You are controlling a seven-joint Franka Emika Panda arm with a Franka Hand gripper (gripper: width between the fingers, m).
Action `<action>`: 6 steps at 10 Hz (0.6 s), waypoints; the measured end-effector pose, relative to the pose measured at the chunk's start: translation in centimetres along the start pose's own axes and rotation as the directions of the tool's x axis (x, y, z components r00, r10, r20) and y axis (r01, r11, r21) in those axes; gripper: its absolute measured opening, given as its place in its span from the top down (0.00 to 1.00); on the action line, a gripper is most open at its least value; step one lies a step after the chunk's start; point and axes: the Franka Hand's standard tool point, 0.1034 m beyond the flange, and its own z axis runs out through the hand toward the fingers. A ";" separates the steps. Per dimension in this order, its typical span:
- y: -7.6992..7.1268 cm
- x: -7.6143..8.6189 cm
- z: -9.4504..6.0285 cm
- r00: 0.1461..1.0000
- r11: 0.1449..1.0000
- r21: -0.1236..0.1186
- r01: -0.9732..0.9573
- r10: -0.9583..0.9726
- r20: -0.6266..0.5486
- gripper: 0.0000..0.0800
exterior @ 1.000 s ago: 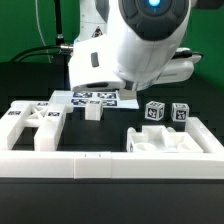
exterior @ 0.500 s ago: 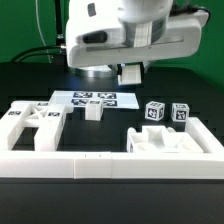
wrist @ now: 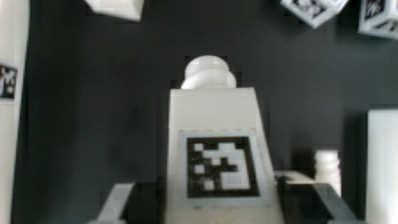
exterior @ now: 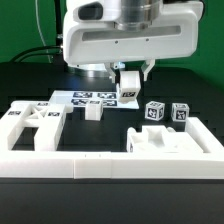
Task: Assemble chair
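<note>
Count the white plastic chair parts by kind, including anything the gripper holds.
Small white tagged plastic cubes: 2
Flat white slotted plastic panels: 2
Small white plastic block: 1
White tagged plastic piece held in the gripper: 1
Total: 6

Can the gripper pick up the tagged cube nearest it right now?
Probably not: the gripper is shut on a tagged white piece, so its jaws are taken. The cube itself stands uncovered.

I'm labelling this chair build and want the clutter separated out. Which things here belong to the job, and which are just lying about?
Job: gripper; pegged block it holds; small block; cube; second cube; slotted panel; frame piece.
Just there: marker board; rail.
</note>
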 end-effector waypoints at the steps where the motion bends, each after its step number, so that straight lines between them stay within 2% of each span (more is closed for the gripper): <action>1: -0.1 0.1 -1.0 1.000 1.000 -0.002 0.003 -0.003 -0.024 0.64; 3: -0.4 1.3 -3.3 0.993 1.000 -0.012 0.016 -0.018 -0.120 0.64; 4: -0.8 2.1 -3.9 0.973 0.999 -0.026 0.026 -0.031 -0.227 0.64; 6: -0.3 2.0 -3.4 0.941 0.999 -0.043 0.017 -0.031 -0.338 0.64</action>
